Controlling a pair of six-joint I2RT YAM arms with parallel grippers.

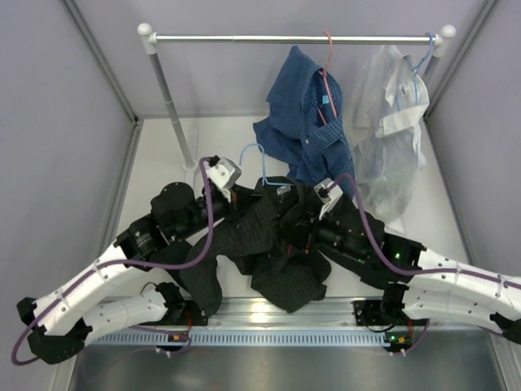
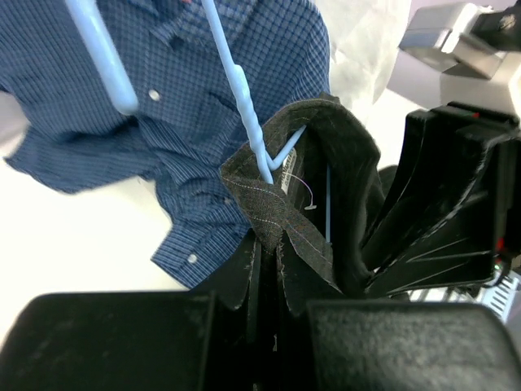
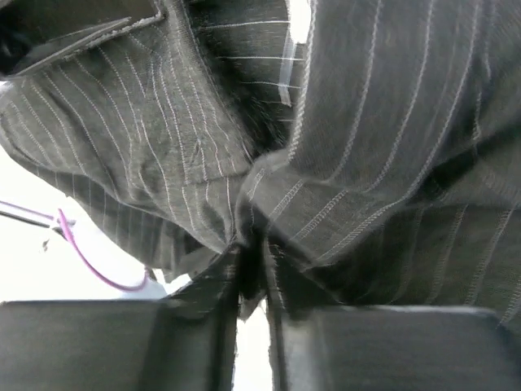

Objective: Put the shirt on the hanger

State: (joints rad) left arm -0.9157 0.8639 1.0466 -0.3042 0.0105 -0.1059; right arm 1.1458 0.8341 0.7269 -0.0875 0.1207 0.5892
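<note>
The left arm (image 1: 89,285) and right arm (image 1: 456,281) reach in from the near edge, elbows out, wrists close together mid-table. The left gripper (image 2: 264,305) is clamped tight on a fold of the shirt (image 1: 269,244). The right gripper (image 3: 252,314) has its fingers nearly together, the shirt pinched between them

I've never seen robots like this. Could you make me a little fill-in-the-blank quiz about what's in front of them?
1. The left gripper is shut on the shirt, just below its white ____.
2. The hanger poking through the shirt's neck is light ____.
3. On the rail hang ____ garments: the blue checked shirt and the white shirt.
Missing words: label; blue; two.
</note>
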